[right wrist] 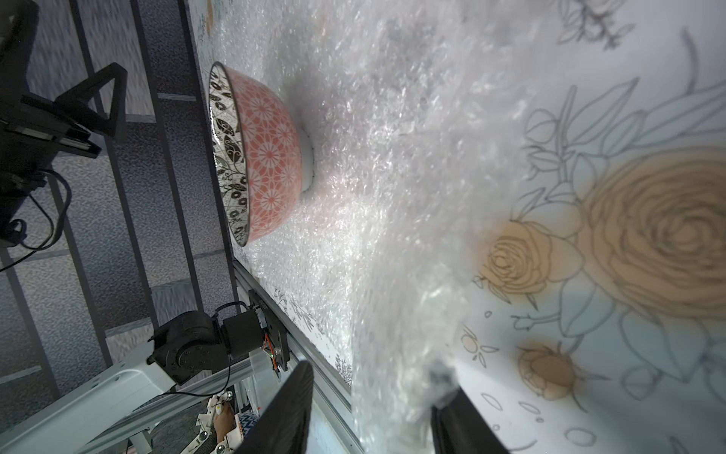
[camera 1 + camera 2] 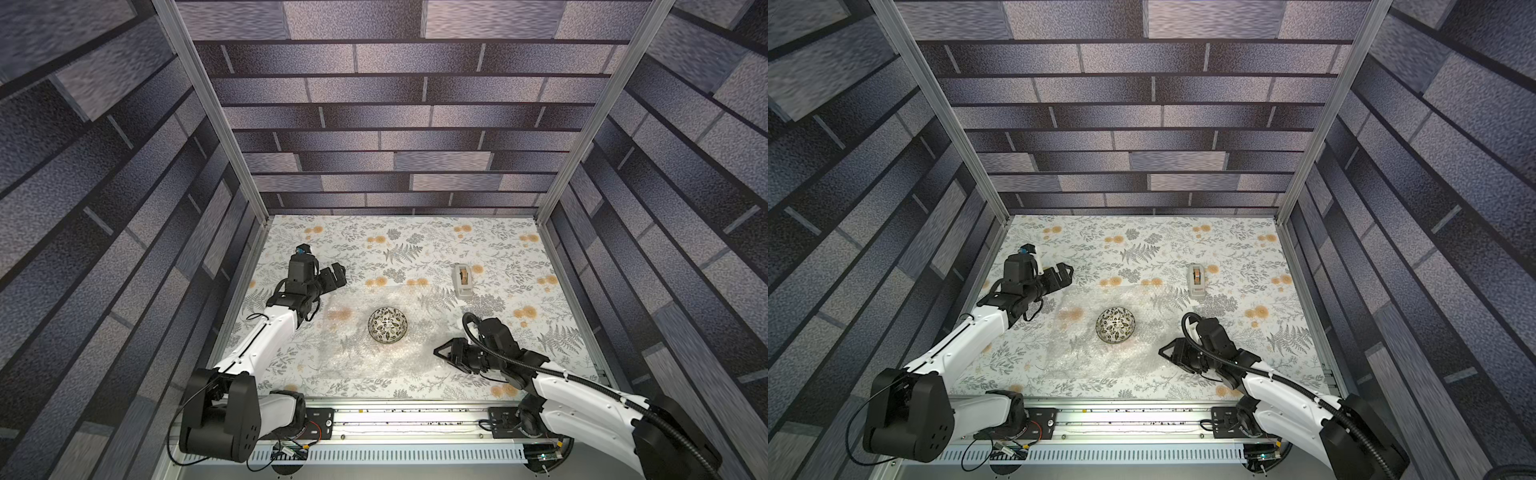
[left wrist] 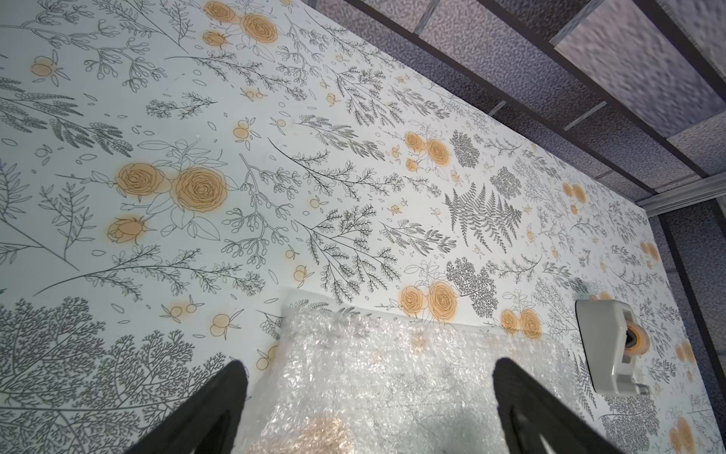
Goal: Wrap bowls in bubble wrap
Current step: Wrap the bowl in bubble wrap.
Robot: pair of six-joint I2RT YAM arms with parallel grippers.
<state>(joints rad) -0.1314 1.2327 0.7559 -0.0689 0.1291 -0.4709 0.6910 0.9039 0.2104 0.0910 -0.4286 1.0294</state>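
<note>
**Bowl upright on flat bubble wrap, nothing gripped**

Clock bearings taken in the top views, twelve at the far wall.

1. Floral tablecloth (image 2: 415, 249): covers the whole table top.
2. Bubble wrap (image 2: 374, 361): lies spread flat on the cloth over the centre and the six o'clock half. Shows the print through it. Far edge runs straight, just short of the tape dispenser.
3. Left gripper (image 2: 338, 274): hangs at ten o'clock of the bowl, well apart from it, above the sheet's far corner. In the left wrist view (image 3: 369, 365), stands with fingers wide and nothing between them.
4. Right gripper (image 2: 442, 353): sits low at four o'clock of the bowl, at the sheet's edge. In the right wrist view (image 1: 377, 383), stands with fingers part-way apart and the wrap's blurred edge between them. Shows no pinch.
5. Bowl (image 2: 387, 325): stands upright on its white foot on the wrap, near the table's centre, uncovered. Has a pale inside with dark leaves, a dark rim and a coral patterned outside (image 1: 267, 157).
6. Tape dispenser (image 2: 462, 280): rests on the cloth at two o'clock of the bowl, off the wrap.
</note>
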